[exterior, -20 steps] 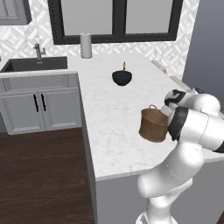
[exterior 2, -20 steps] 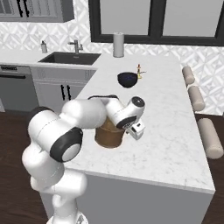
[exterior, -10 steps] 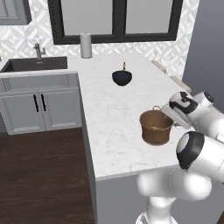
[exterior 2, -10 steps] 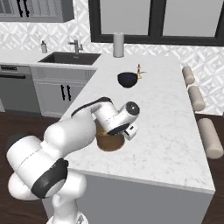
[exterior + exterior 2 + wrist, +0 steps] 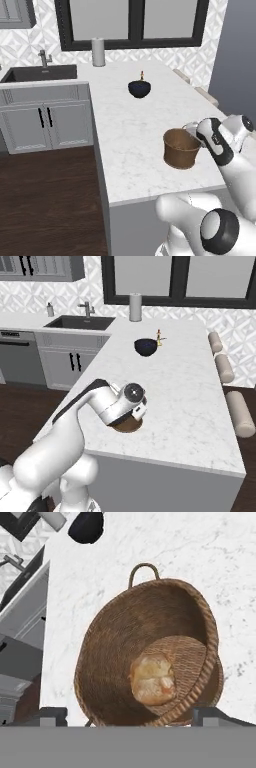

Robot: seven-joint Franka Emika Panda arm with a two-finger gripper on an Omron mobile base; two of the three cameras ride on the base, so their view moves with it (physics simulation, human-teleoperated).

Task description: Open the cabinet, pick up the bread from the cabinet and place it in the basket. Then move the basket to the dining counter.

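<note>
The brown woven basket (image 5: pixel 181 149) stands upright on the white marble dining counter (image 5: pixel 130 125), near its front edge. In the hand view I look down into the basket (image 5: pixel 150 632); its looped handle is at the far rim, and the golden-brown bread (image 5: pixel 151 679) lies on the bottom. My gripper (image 5: pixel 132 716) hangs just above the basket's near rim, open. Its fingertips (image 5: pixel 50 714) are spread wide and hold nothing. From the right base view my hand covers most of the basket (image 5: pixel 127 427).
A dark bowl (image 5: pixel 139 89) sits mid-counter, and a paper towel roll (image 5: pixel 98 51) stands by the window. The sink (image 5: pixel 42 74) and grey cabinets are at the left. Padded stools (image 5: pixel 234 406) line the counter's right side. The counter's front edge runs just in front of the basket.
The basket went down and slightly right, and now rests on the counter. My arm swung round, and the hand now sits at the basket's right rim.
</note>
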